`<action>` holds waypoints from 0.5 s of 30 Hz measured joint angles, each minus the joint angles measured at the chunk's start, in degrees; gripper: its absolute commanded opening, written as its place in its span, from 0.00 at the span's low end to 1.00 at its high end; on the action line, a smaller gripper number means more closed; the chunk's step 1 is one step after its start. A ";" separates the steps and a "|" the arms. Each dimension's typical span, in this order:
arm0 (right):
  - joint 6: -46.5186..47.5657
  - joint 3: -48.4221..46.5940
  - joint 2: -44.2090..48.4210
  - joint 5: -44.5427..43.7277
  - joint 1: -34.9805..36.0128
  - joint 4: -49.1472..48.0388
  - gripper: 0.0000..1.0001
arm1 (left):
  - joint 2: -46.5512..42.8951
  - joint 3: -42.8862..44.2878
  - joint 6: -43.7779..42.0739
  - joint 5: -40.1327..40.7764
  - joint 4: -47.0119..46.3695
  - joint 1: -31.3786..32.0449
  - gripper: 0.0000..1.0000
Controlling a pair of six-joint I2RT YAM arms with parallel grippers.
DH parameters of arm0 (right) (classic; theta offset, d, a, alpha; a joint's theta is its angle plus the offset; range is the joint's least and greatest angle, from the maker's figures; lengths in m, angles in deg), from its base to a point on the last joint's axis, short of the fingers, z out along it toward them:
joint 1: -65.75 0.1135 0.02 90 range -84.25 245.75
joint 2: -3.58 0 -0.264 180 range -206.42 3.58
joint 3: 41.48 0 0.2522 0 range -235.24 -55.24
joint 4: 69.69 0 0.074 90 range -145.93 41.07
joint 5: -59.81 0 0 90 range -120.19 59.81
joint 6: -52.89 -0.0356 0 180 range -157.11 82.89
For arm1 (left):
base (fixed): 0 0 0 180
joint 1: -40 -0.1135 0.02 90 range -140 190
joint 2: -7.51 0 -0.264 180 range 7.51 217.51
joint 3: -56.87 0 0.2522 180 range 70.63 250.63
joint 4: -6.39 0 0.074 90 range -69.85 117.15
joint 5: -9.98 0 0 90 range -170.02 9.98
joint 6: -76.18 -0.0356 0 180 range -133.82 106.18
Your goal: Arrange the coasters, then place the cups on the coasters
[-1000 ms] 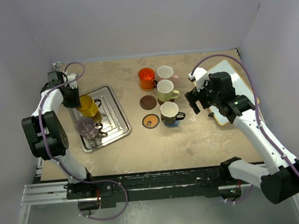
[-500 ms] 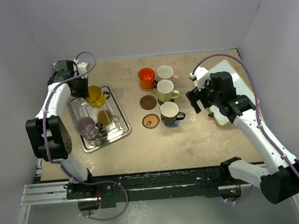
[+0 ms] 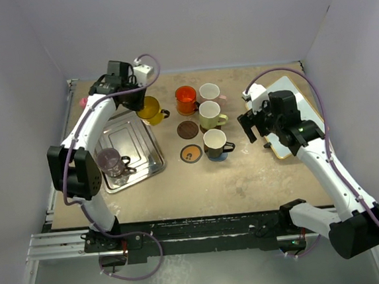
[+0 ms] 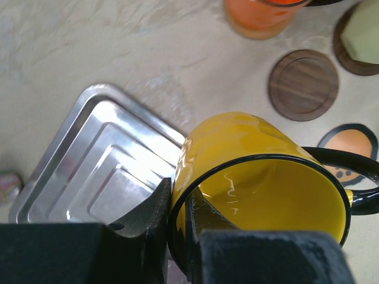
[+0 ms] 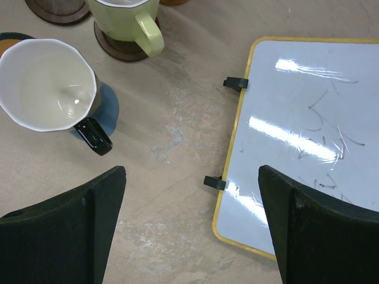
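Yellow mug (image 3: 148, 110) hangs clear of the surface (image 3: 246, 177) just past the far right corner of the silver tray (image 3: 136, 143), its handle pointing toward the red-orange mug (image 3: 186, 99). The left gripper (image 4: 177, 207) is clenched on its rim, one finger inside the mug and the other against the outer wall. The left arm rises from its base, bends over the tray's left side and reaches far and to the right, with its wrist above the mug. At the tray's near end stands the purplish glass mug (image 3: 109, 162). Right of the carried mug are two columns. The first holds the red-orange mug, a bare walnut-brown coaster (image 3: 187, 129) and a bare orange coaster with a black rim (image 3: 191, 154). The second holds the pink mug (image 3: 210, 92), the cream-green mug (image 3: 210, 115) on a dark brown coaster (image 5: 118, 53), and the black mug with a white inside (image 3: 215, 142) on a grey-blue coaster (image 5: 109, 109). The red-orange mug is the nearest thing to the carried mug, close by its handle. The right gripper (image 3: 250, 127) hovers with its jaws spread wide, holding nothing, between the black mug and the yellow-framed whiteboard (image 5: 302, 130). A second ago the yellow mug sat low over the tray beside the glass mug, with the left arm tucked at the far left. It has since been lifted and carried rightward off the tray. The right arm has not moved.
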 measured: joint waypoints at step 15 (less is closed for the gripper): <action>0.02 0.00 0.02 0.00 -1.68 0.00 0.94 | 14.93 12.85 -6.23 -2.80 3.26 10.64 0.03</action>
